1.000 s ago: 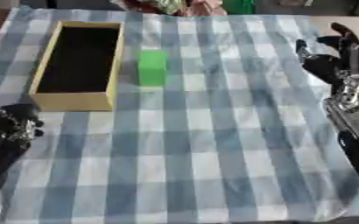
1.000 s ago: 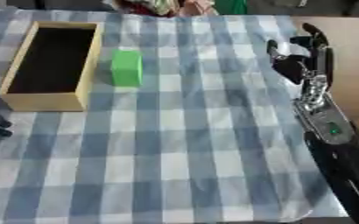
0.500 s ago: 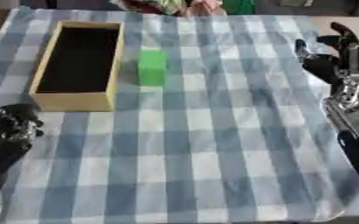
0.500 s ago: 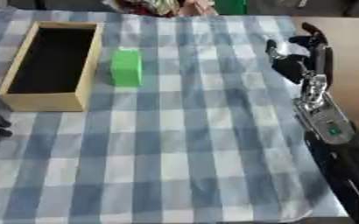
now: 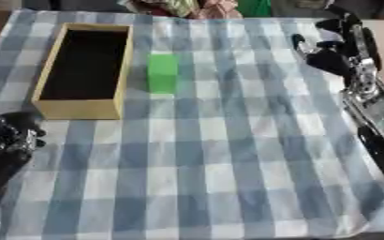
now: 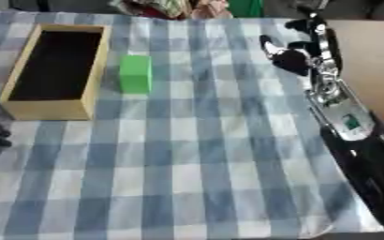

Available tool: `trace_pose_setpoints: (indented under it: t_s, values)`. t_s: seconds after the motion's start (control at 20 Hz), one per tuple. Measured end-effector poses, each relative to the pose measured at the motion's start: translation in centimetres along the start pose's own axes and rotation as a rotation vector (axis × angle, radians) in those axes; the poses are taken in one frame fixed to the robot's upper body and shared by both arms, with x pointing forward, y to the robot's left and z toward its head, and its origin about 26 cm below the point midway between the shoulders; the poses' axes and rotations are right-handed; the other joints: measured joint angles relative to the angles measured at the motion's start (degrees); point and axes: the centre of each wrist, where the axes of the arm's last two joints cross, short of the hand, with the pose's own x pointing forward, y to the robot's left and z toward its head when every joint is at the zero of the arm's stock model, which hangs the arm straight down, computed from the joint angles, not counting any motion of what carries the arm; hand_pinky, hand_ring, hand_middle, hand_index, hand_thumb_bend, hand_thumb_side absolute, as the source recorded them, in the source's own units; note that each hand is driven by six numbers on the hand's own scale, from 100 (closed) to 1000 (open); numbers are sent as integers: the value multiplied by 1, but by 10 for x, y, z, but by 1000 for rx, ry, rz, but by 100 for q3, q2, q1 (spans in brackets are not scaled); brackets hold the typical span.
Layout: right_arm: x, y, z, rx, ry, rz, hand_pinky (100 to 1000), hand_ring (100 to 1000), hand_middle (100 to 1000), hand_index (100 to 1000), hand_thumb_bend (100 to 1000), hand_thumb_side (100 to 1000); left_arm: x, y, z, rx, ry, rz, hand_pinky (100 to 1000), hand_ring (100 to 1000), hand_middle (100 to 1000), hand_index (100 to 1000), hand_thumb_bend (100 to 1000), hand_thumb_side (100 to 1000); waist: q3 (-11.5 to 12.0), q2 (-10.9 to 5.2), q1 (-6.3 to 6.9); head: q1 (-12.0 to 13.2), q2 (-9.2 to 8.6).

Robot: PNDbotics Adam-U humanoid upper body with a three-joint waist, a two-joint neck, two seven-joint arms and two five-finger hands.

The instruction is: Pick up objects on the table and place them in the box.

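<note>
Soft even light, faint shadows, overall blur

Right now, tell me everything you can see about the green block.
The green block is a plain, bright green, box-shaped piece with flat faces; its material cannot be told. It stands on the blue and white checked cloth, just right of the wooden box, close to its long wall though contact cannot be told. Nothing holds it; both hands are well away from it.
</note>
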Motion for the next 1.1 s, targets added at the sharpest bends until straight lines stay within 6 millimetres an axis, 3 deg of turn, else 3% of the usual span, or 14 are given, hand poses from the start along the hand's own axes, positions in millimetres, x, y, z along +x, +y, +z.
trace_pose_setpoints:
  t_s: [0.4, 0.6, 1.1]
  values:
    - [51, 16, -29, 302, -131, 153, 739, 943, 795, 941, 437, 100, 0, -1, 0, -8, 1, 0, 547, 578, 497, 666, 100, 246, 85, -30, -2, -45, -1]
    - [71, 35, -44, 437, -175, 217, 770, 982, 834, 954, 457, 100, 0, -3, 0, -19, 2, 1, 547, 579, 497, 666, 100, 246, 171, -33, -10, -78, -2]
    - [75, 87, -65, 676, -139, 330, 794, 996, 849, 961, 498, 107, 1, -5, -2, -35, -2, 1, 547, 578, 497, 665, 100, 246, 426, -33, -19, -190, -57]
